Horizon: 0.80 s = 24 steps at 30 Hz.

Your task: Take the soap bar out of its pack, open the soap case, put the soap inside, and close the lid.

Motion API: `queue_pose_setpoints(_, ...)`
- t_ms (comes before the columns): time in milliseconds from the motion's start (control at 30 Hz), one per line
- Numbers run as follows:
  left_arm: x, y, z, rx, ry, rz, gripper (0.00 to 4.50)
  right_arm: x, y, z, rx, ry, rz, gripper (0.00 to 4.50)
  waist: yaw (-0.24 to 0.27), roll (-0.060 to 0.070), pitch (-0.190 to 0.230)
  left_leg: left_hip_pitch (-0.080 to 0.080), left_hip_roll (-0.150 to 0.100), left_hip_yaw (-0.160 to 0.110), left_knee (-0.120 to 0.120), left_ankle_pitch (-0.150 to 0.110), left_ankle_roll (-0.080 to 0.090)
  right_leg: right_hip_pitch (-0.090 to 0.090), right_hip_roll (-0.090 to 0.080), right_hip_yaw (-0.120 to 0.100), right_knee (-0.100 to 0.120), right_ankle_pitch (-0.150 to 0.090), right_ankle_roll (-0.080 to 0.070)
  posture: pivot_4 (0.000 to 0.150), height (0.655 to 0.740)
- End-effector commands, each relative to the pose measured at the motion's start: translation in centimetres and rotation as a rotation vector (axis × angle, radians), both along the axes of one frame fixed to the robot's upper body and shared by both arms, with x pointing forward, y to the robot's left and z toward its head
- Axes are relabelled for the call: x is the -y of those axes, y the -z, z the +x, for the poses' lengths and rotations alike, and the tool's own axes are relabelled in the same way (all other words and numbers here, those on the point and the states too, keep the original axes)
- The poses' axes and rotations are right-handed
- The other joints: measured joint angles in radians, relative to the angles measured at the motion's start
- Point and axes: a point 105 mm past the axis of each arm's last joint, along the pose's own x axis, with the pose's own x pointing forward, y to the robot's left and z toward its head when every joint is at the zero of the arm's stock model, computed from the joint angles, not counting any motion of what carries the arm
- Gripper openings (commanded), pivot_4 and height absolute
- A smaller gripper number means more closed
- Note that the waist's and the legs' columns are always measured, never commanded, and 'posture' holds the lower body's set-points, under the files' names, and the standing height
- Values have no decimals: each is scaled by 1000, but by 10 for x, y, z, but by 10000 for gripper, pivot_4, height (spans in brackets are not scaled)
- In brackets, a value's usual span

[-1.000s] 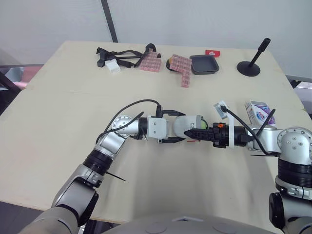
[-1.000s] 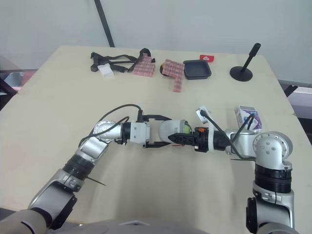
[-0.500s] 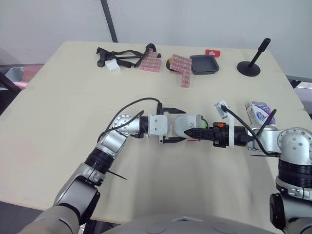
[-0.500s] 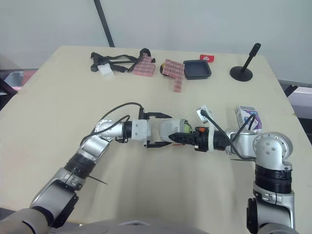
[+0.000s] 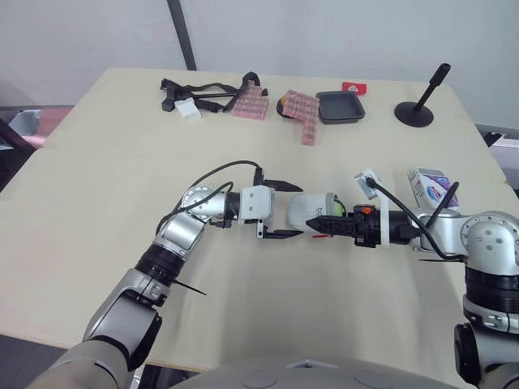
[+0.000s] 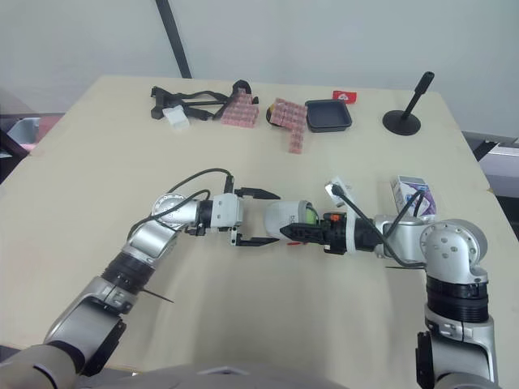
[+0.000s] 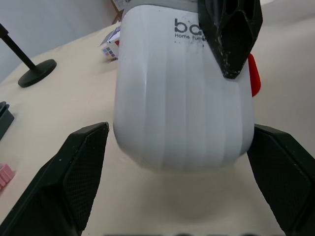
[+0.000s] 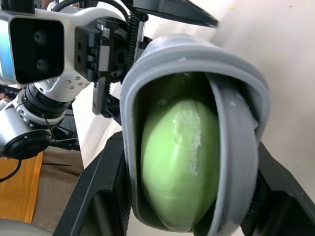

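The soap case (image 5: 312, 212), white with a grey rim, is held on its side in the air above the middle of the pale table (image 5: 97, 186), and the right gripper (image 5: 328, 220) is clamped on it, a black finger pressed against each side. In the right wrist view the green soap (image 8: 179, 162) sits inside the case, seen through the grey-rimmed opening. The left gripper (image 5: 302, 209) is spread wide at the case's other end, one finger on each side of it with a clear gap to the white shell, so it holds nothing. In the left wrist view the ribbed white shell bears dark print: large letters that begin "ba", and below them a smaller line that starts "Home Fur". One black finger of the right gripper lies over the rest of both lines. The soap pack (image 5: 430, 188), a white and purple box, lies near the table's right edge, just beyond the right arm; its print is too small to read. Along the far side of the table stand a black stand (image 5: 418, 109), a small red item (image 5: 353, 87), a black tray (image 5: 339, 106), two pink patterned pieces (image 5: 302, 113) and a tangle of black straps (image 5: 203, 91).
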Motion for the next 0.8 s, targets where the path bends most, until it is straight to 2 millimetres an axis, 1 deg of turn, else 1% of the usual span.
queue_pose_setpoints(33, -16, -12, 2, -11, -17, -22, 45000, 0, -5, -4, 27, -21, 3, 20891, -2, 0, 0, 0, 0, 0, 0, 0, 0, 0, 0, 0, 0, 0, 0, 1500, 7400)
queue_pose_setpoints(200, -24, -19, 6, -121, -51, -49, 45000, 3, -5, -1, 42, -13, -19, 20891, 1, 0, 0, 0, 0, 0, -2, 0, -1, 0, 0, 0, -1, 0, 0, 1500, 7400)
queue_pose_setpoints(300, -25, -23, 8, -213, -67, -65, 45000, 5, -5, -2, 64, -30, -74, 20891, 2, 0, 0, 0, 0, 0, -2, 0, -1, 0, 0, -1, -1, 0, 0, 1500, 7400)
queue_pose_setpoints(400, -27, -23, 6, -299, -71, -41, 45000, 6, -8, 0, 112, -57, -138, 20891, 1, 0, 0, -1, 0, 0, -3, 0, -1, 0, 0, -1, -2, 0, 0, 1500, 7400)
queue_pose_setpoints(567, -24, -28, 0, -433, -50, 13, 45000, 6, -21, 3, 269, -166, -337, 20891, -3, 1, 1, 0, 0, 0, -3, 0, -1, 0, 1, 0, -2, 0, 0, 1500, 7400)
queue_pose_setpoints(700, -18, -37, -5, -454, -11, 43, 45000, 8, -26, 7, 386, -267, -526, 20891, 0, 1, 1, -1, 0, 0, -3, 0, -1, 0, 1, -1, -3, 0, 0, 1500, 7400)
queue_pose_setpoints(800, -14, -38, -6, -445, -3, 68, 45000, 7, -29, 6, 436, -347, -601, 20891, 0, 1, 1, -1, 0, 0, -4, 0, -1, 1, 1, -1, -2, 0, 0, 1500, 7400)
